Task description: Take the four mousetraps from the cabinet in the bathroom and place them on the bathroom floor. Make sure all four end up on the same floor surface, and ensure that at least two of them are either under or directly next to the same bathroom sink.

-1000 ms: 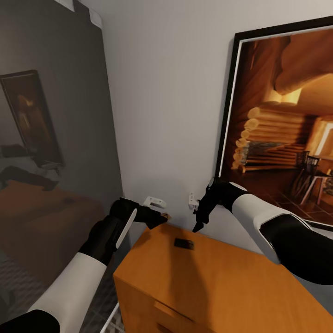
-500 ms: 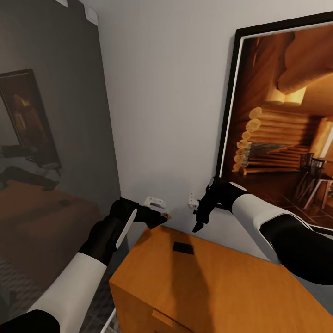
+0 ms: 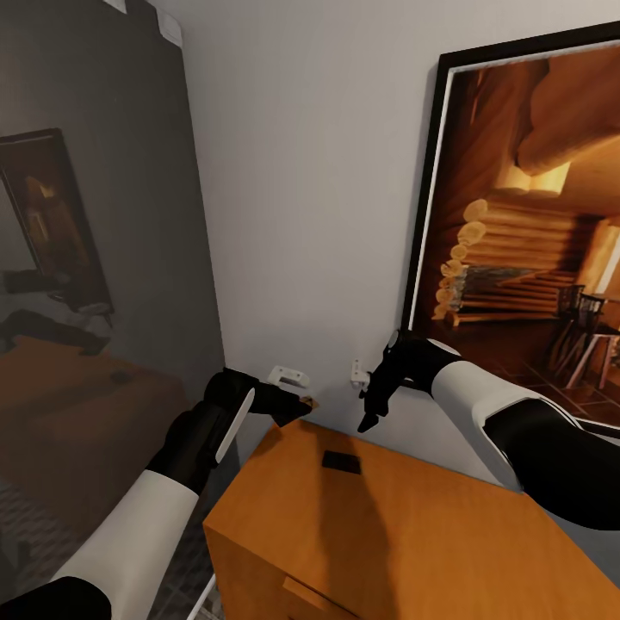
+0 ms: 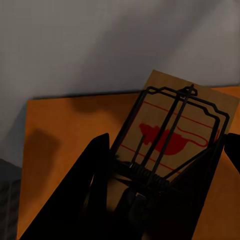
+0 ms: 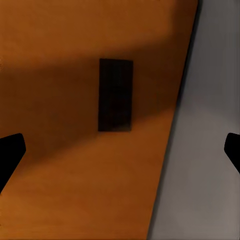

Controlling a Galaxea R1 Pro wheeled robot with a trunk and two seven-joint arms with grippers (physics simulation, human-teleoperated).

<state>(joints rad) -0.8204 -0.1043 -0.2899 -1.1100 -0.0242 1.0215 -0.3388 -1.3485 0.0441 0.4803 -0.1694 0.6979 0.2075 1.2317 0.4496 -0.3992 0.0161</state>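
Orange cabinet (image 3: 413,517) top: our left gripper (image 4: 160,200) clamps one mousetrap (image 4: 175,135); right gripper (image 3: 368,420), fingers apart, hovers above a dark trap (image 3: 342,461) near the back edge; none floored yet.

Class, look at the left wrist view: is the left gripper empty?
No. The left gripper is shut on a mousetrap, its wooden board and wire frame sticking out between the dark fingers.

mousetrap (image 4: 172,135) base hidden by end effector (image 4: 150,200)
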